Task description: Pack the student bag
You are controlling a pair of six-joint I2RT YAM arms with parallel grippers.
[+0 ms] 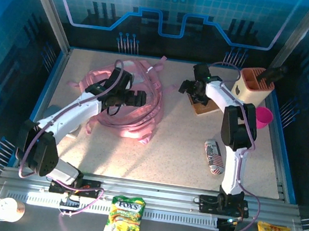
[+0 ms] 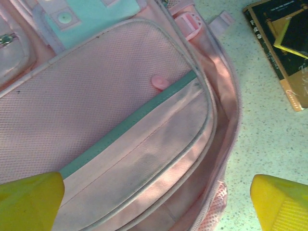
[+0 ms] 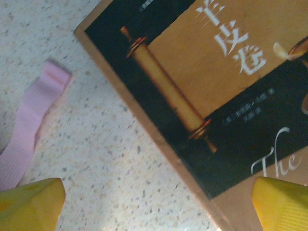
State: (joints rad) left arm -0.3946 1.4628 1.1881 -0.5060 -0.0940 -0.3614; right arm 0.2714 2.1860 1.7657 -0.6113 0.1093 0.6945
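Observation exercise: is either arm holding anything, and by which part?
Nothing is held. Left jaws stand open above the pink backpack, right jaws open above the book.

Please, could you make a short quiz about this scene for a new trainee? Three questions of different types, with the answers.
1. The left claw hovers above the student bag. Are its jaws open or shut?
2. What lies below the right claw? A) the book B) the pink cup C) the sweets packet
3. True or false: the book is already inside the student bag.
Key: 1 open; 2 A; 3 false, it lies on the table beside the student bag.
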